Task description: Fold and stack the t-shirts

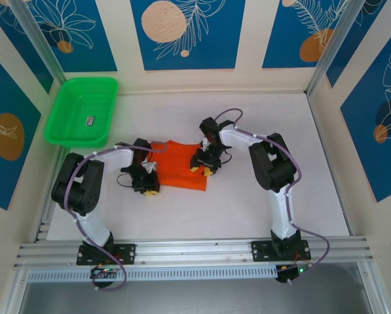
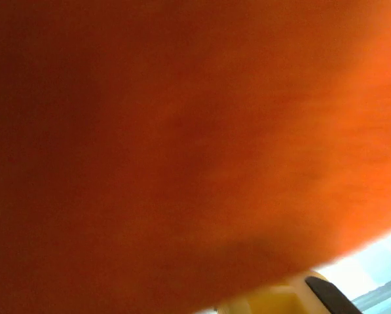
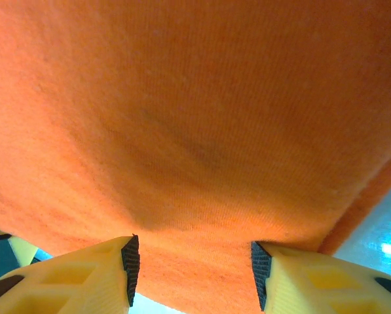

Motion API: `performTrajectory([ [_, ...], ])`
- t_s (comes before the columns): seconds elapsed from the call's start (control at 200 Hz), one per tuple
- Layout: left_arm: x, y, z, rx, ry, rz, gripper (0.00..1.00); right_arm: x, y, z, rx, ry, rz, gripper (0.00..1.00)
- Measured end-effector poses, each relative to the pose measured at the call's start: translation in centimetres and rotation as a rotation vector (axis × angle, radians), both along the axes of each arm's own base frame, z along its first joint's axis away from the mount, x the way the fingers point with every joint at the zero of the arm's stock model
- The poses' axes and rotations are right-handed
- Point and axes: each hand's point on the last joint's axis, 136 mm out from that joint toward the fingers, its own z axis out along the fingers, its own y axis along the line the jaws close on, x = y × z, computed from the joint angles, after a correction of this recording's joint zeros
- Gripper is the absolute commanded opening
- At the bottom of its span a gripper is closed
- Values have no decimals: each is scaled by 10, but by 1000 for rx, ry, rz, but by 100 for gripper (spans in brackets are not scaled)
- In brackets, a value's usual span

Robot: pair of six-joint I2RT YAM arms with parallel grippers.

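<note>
T-shirt [image 1: 182, 167] mid-table, part folded, an arm at each side.
The orange cloth lies as a compact slab on the white table [image 1: 247, 216], well apart from the green tray [image 1: 64, 111] in the far left corner. Both arms bend inward and low, wrists tipped down at opposite edges, I'd say to take the sides for the next fold. The right gripper [image 1: 205, 165] stands fairly wide, yellow fingers [image 3: 84, 275] apart with cloth across the gap. The left gripper [image 1: 147, 183] is pressed close against orange, and I cannot tell its opening.
</note>
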Motion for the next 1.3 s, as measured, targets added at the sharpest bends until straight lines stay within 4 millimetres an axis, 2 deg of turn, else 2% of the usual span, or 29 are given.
performTrajectory([
  [0.075, 3, 5, 2, 7, -12, 22, 23, 0, -1, 0, -2, 4, -7, 53],
  [0.27, 13, 20, 8, 32, -45, 82, 28, -1, 1, 5, 36, -29, -17, 65],
  [0.415, 26, 20, 35, 2, -161, 98, 33, -3, -15, 14, 63, -70, -58, 67],
  [0.545, 37, 18, 64, -35, -275, 105, 33, 6, -34, 21, 82, -106, -123, 66],
  [0.695, 48, 18, 74, -32, -313, 155, 44, 20, -48, 18, 55, -134, -159, 64],
  [0.82, 56, 22, 76, -10, -324, 241, 49, 29, -41, 8, 31, -149, -132, 57],
  [0.93, 62, 27, 79, 20, -345, 292, 51, 38, -30, -2, 8, -158, -105, 46],
  [1.045, 65, 30, 84, 39, -361, 334, 51, 49, -26, -5, -21, -166, -95, 20],
  [1.12, 66, 32, 83, 51, -362, 347, 50, 60, -22, -8, -29, -184, -83, 11],
  [1.24, 66, 37, 84, 86, -364, 362, 50, 81, -27, -4, -82, -242, -94, 2],
  [1.3, 67, 41, 87, 113, -368, 372, 50, 90, -40, -3, -126, -268, -104, 0],
])
